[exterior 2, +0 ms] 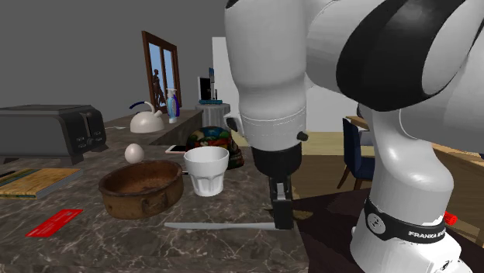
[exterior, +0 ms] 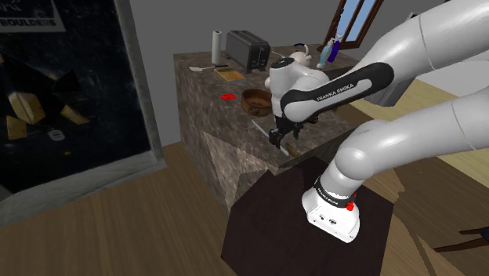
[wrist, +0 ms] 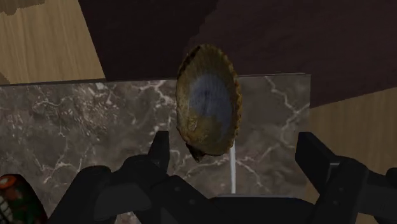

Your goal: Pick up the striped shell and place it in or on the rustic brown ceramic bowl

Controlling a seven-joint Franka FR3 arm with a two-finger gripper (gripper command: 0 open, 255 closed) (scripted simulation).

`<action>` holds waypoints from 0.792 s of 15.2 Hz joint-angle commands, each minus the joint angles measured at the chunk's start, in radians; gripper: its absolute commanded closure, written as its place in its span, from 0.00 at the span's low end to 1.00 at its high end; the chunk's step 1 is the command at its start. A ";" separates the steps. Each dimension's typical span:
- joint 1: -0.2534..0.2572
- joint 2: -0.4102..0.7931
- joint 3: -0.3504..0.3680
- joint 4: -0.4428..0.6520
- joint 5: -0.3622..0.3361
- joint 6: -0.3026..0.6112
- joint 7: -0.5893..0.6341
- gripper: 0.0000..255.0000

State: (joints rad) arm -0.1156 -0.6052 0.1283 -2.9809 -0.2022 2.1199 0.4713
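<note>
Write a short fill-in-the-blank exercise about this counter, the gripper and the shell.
1. The gripper is ___, its fingers on either side of the shell without touching it.
2. The white cup stands right beside the brown ___.
3. A flat ___ card lies on the counter.
Missing words: open; bowl; red.

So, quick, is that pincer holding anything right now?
Pincer: open, holding nothing. The shell sits between its fingers, and they are not touching it.
</note>
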 commanded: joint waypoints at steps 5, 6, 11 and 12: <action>-0.030 0.077 0.142 -0.039 -0.068 0.066 0.256 0.00; -0.038 0.089 0.142 -0.047 -0.077 0.085 0.260 0.00; -0.053 0.108 0.142 -0.059 -0.094 0.117 0.268 0.00; -0.053 0.108 0.142 -0.059 -0.094 0.117 0.268 0.00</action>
State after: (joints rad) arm -0.1676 -0.4978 0.2706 -3.0394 -0.2955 2.2358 0.7394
